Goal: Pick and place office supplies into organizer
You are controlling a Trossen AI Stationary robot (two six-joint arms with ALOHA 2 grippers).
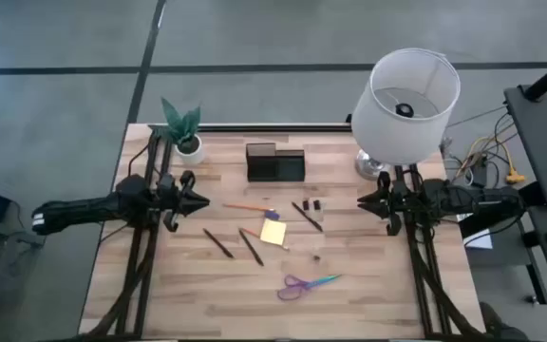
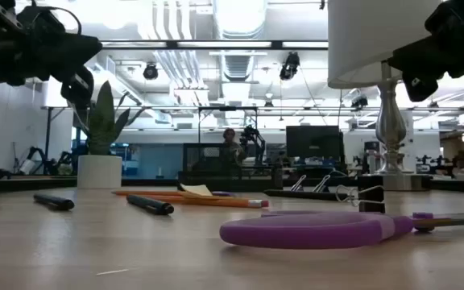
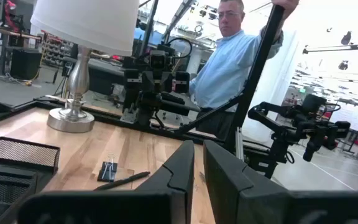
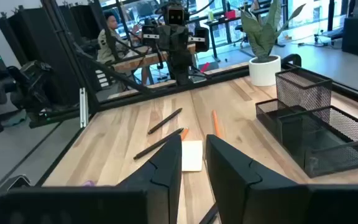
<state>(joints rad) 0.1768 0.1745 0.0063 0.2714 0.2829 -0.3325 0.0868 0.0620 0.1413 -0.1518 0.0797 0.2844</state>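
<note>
1. Both end effectors are held above the counter with nothing in them: the left end effector [image 1: 200, 201] is seen with its fingers nearly together, and the right end effector [image 1: 362, 200] with only a narrow gap between its fingers.
2. No part of the task is judged to be done; the black wire-mesh organizer [image 1: 275, 162] is seen without any supplies inside in the right wrist view, and every item lies on the light wooden counter [image 1: 387, 294].
3. The organizer is placed between the two end effectors and farther back from them, toward the rear edge of the counter.
4. Just ahead of the left end effector, the orange pencil [image 1: 245, 206] is found, and beyond it the small yellow sticky-note pad [image 1: 273, 233], roughly midway between the two end effectors.
5. Two thin dark pens [image 1: 218, 243] [image 1: 251, 247] lie near the pad, on the side closer to the left end effector.
6. Another dark pen [image 1: 308, 217] and small dark clips [image 1: 312, 204] are located closer to the right end effector.
7. The purple-and-teal-handled scissors [image 1: 304, 283] rest well apart from both end effectors, toward the front edge.
8. All picking and placing is therefore judged to remain.
</note>
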